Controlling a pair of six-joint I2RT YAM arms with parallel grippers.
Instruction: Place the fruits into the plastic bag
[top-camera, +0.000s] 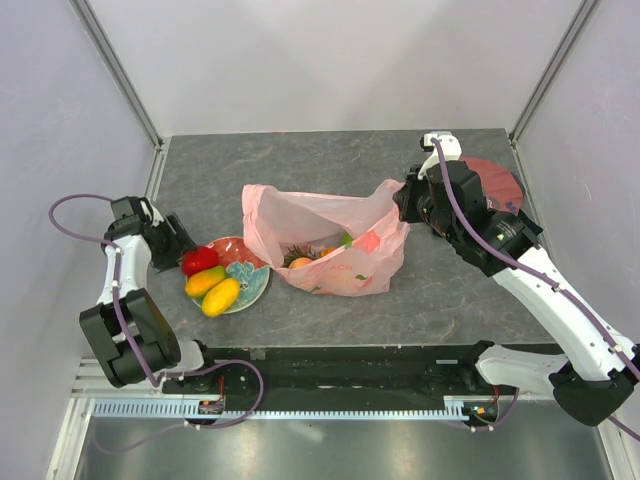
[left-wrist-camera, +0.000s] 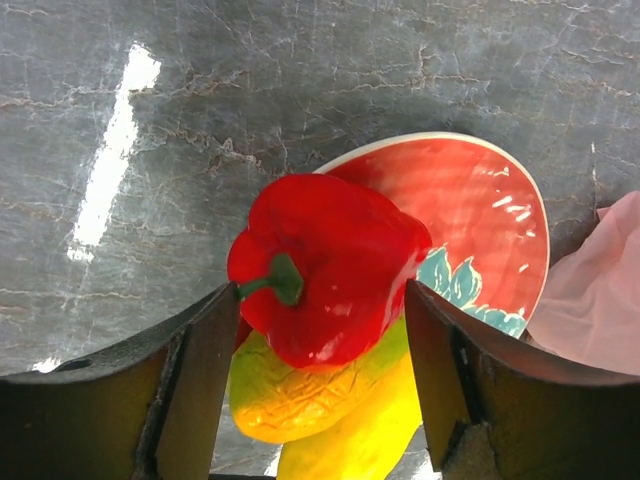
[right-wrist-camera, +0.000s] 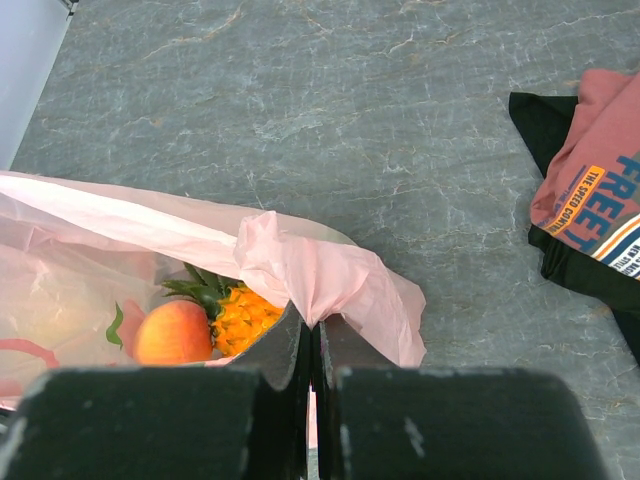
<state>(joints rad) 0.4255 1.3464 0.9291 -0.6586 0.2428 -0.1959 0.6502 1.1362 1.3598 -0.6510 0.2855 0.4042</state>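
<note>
A red pepper (top-camera: 200, 260) (left-wrist-camera: 325, 265) lies beside two yellow mangoes (top-camera: 213, 289) (left-wrist-camera: 300, 400) on a red plate (top-camera: 252, 283) (left-wrist-camera: 480, 220) at the left. My left gripper (top-camera: 188, 248) (left-wrist-camera: 320, 295) straddles the pepper, one finger against each side of it. The pale-pink plastic bag (top-camera: 320, 225) (right-wrist-camera: 330, 280) lies in the middle, its mouth open. My right gripper (top-camera: 405, 200) (right-wrist-camera: 318, 325) is shut on the bag's right rim and holds it up. Inside lie an orange pineapple (right-wrist-camera: 240, 315), a peach (right-wrist-camera: 172, 332) and a green fruit (top-camera: 346, 240).
A folded dark-red printed T-shirt (top-camera: 495, 185) (right-wrist-camera: 590, 200) lies at the back right, behind my right arm. The bag's edge (left-wrist-camera: 600, 280) reaches close to the plate's right rim. Grey walls stand round the dark marbled table (top-camera: 300, 160).
</note>
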